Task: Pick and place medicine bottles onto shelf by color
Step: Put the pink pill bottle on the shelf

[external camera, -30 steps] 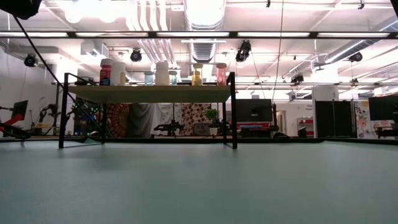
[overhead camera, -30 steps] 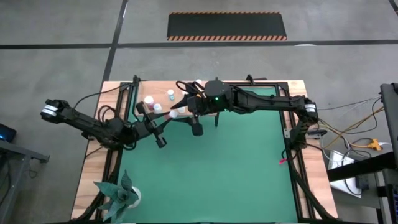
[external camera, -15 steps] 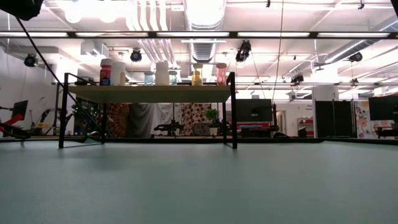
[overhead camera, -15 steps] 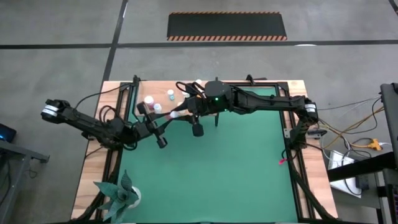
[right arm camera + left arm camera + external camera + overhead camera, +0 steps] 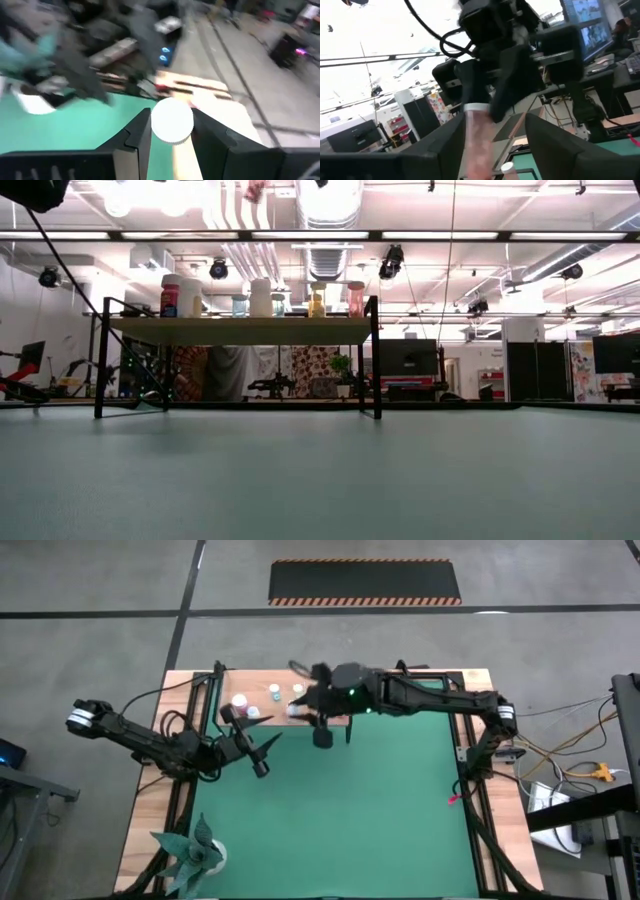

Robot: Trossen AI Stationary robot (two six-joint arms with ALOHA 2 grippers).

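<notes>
My right gripper (image 5: 305, 710) is shut on a pale pink medicine bottle (image 5: 293, 710) with a white cap (image 5: 171, 120), above the far left part of the green mat, close to the shelf (image 5: 240, 330). The shelf is a light-wood board on black posts. Several bottles (image 5: 262, 297) stand on it, and they also show in the high view (image 5: 240, 700). My left gripper (image 5: 265, 753) is open and empty, a little nearer and to the left of the held bottle. In the left wrist view its fingers (image 5: 445, 150) frame the bottle (image 5: 477, 135) from a distance. My right gripper pinches the pink bottle between its two fingers (image 5: 137, 135), at or just below the white cap (image 5: 477, 107). The bottle is lifted clear of the mat. Its pink body (image 5: 478, 140) sticks out beyond the fingers toward my left gripper.
A green-leaved paper plant (image 5: 192, 852) stands at the table's near left corner. Black frame rails (image 5: 472, 800) run along the mat's sides. The green mat (image 5: 350, 820) stretches toward the near edge. Cables lie at the right of the table.
My right gripper has carried the pink bottle away from my left gripper, toward the table's far edge and the shelf. The move is quick, and the right wrist view is blurred. My left gripper has stayed in place and has opened.
</notes>
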